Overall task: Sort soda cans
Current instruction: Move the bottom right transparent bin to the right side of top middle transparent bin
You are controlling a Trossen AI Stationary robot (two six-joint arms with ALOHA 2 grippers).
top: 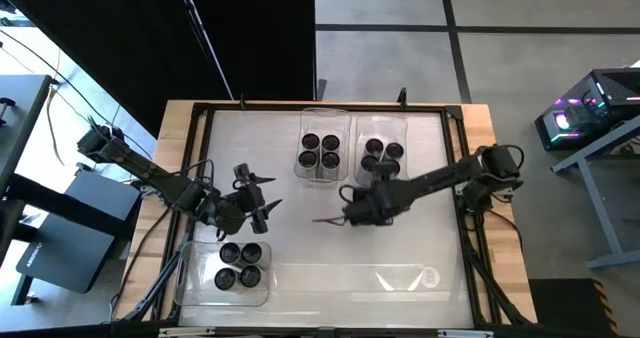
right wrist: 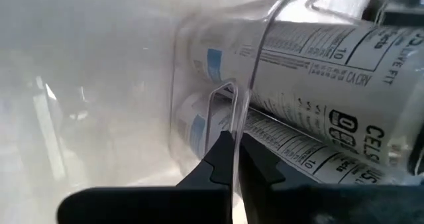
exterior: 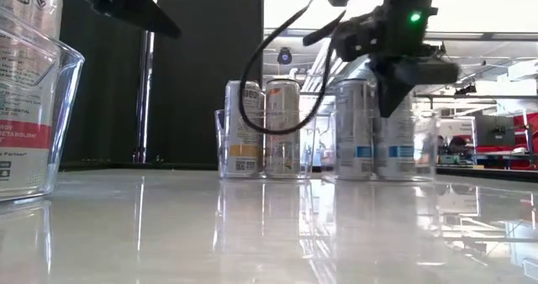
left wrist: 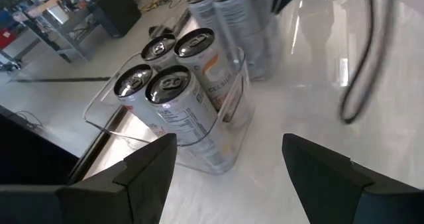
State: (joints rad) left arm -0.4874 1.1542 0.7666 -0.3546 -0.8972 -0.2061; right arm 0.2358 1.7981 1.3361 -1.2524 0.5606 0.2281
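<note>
Silver soda cans with dark tops stand in three clear bins. Several orange-marked cans [top: 320, 150] [left wrist: 173, 85] fill the far middle bin. Four blue-marked cans [top: 381, 154] [exterior: 370, 128] [right wrist: 318, 85] stand in the far right bin. Several more cans [top: 240, 264] sit in the near left bin. My left gripper [top: 263, 196] [left wrist: 228, 158] hovers open over the table left of centre, facing the far middle bin. My right gripper [top: 345, 216] [exterior: 391, 103] [right wrist: 233, 148] is shut, above the table just near of the far right bin. My right gripper's shut fingertips [right wrist: 225, 141] show right against the clear wall [right wrist: 228, 95] of the far right bin. I cannot tell whether they touch it.
Bare table lies along the near edge, right of the near left bin [exterior: 34, 107]. A dark frame [top: 200, 113] runs round the table. A cable [exterior: 252, 82] loops below my right arm. Bare table shows between the bins.
</note>
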